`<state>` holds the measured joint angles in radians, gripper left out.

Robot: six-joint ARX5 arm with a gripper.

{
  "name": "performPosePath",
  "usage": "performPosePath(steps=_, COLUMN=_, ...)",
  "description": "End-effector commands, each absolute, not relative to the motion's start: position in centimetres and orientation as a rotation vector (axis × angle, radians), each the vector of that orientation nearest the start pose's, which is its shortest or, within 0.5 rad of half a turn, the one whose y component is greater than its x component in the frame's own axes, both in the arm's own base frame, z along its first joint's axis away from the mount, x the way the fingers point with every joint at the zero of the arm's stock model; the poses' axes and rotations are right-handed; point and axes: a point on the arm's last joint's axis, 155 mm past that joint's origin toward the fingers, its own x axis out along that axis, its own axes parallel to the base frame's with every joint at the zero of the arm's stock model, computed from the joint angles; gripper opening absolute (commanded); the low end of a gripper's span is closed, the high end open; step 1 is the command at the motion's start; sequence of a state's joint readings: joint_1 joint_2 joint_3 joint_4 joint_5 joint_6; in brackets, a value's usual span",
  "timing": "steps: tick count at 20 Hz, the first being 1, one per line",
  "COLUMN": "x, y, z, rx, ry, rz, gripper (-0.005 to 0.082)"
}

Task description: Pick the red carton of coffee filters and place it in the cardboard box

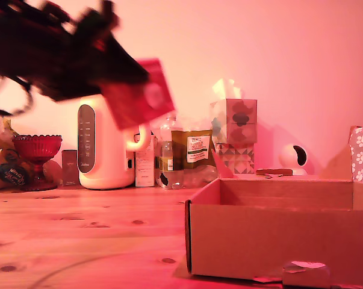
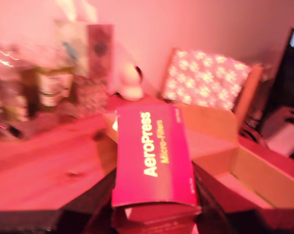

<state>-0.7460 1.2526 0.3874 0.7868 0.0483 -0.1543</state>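
While the red carton of coffee filters (image 1: 144,95) hung in the air in the upper left of the exterior frame, the cardboard box (image 1: 271,241) sat on the wooden table (image 1: 79,235) in the lower right, so the coming move turned on a plain offset: the open box lay lower and toward the exterior view's right of the load, well apart from it. The gripper (image 1: 112,84) showed there only as a dark, motion-blurred mass with the arm reaching in from the upper left corner, and the carton jutted from its end, tilted, with its far corner pointing up and right. In the wrist frame the carton (image 2: 152,156) filled the lower centre, its long axis running up the picture away from the camera, the "AeroPress" lettering reading along that axis; its near end was clamped between the jaws, whose dark edges flanked it at the bottom of the frame. Beyond and beside it the box (image 2: 244,161) lay open in the centre right. A patterned tissue box (image 1: 234,120) stood behind, clear of the likely path.
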Motion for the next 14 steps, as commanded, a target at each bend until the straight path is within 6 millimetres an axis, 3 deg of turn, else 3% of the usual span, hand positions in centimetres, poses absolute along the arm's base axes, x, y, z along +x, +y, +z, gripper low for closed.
performPosePath(steps=1, x=28.6, y=-29.4, z=20.6, rx=-0.131, ry=0.099, rz=-0.835, gripper=0.0198)
performPosePath(steps=4, x=29.4, y=-33.3, z=20.5, rx=-0.106, ry=0.156, rz=-0.916, gripper=0.0198)
performPosePath(steps=8, x=30.1, y=-38.0, z=17.7, rx=0.009, ry=0.343, rz=-1.019, gripper=0.0198)
performPosePath(steps=14, x=30.7, y=-41.5, z=14.9, rx=0.090, ry=0.508, rz=-1.087, gripper=0.0198)
